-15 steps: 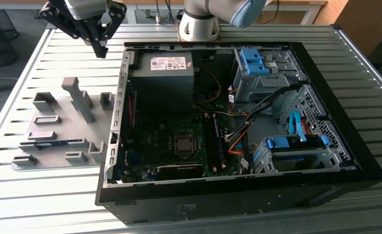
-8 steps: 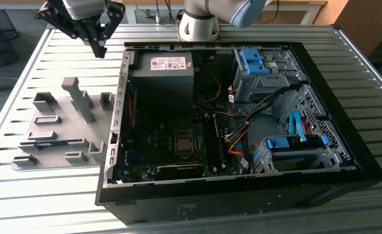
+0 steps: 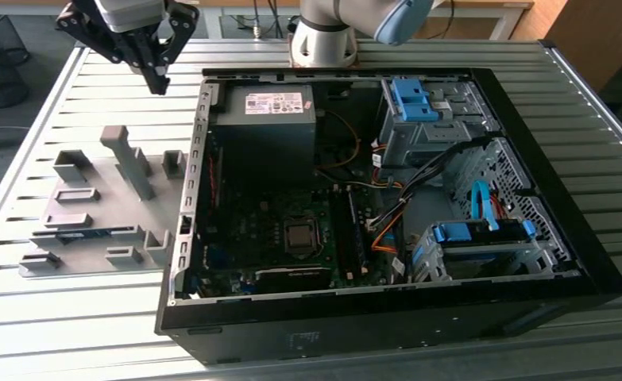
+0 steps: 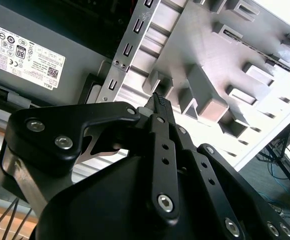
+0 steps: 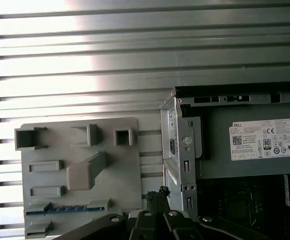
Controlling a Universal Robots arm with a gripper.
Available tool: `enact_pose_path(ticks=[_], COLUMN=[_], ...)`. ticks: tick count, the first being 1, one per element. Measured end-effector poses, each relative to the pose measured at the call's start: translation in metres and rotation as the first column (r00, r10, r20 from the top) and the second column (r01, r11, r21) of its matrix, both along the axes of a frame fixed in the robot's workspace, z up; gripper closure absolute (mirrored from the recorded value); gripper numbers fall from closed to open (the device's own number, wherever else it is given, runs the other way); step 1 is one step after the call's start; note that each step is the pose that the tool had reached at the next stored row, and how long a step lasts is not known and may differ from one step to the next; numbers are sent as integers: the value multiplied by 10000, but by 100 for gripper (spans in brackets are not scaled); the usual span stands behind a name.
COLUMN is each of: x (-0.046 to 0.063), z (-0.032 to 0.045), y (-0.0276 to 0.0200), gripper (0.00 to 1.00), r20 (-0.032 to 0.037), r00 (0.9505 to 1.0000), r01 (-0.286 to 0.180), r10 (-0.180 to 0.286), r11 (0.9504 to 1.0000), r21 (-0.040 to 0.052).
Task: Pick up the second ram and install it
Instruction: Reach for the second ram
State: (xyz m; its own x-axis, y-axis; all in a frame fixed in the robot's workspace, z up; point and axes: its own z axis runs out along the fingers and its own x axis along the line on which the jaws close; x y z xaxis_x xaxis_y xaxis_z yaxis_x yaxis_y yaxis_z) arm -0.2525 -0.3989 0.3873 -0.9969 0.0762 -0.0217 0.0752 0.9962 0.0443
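The second ram (image 3: 90, 232) is a thin blue-green stick lying in a slot near the front of the gray fixture plate (image 3: 98, 178). In the first wrist view the ram (image 5: 60, 210) lies low on the plate (image 5: 125, 170). My gripper (image 3: 160, 84) hangs high over the table's far left corner, behind the plate and well away from the ram. Its black fingers meet at the tips with nothing between them, as both wrist views show (image 4: 158, 100) (image 5: 157, 194).
An open black computer case (image 3: 565, 262) lies on the slatted metal table (image 3: 35, 317), to the exterior view's right of the plate. Inside it are the dark green motherboard (image 3: 279, 210), a gray power supply (image 3: 273, 107), blue drive brackets (image 3: 411, 99) and loose cables (image 3: 385, 230).
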Motion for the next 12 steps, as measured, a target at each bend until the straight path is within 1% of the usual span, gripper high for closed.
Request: enact_pose_path(ticks=[12], x=[-61], z=[-1], y=[0], gripper=[90], r20=[0], r00=[10000], r01=[0], r10=[0], r11=[10000], r21=[1])
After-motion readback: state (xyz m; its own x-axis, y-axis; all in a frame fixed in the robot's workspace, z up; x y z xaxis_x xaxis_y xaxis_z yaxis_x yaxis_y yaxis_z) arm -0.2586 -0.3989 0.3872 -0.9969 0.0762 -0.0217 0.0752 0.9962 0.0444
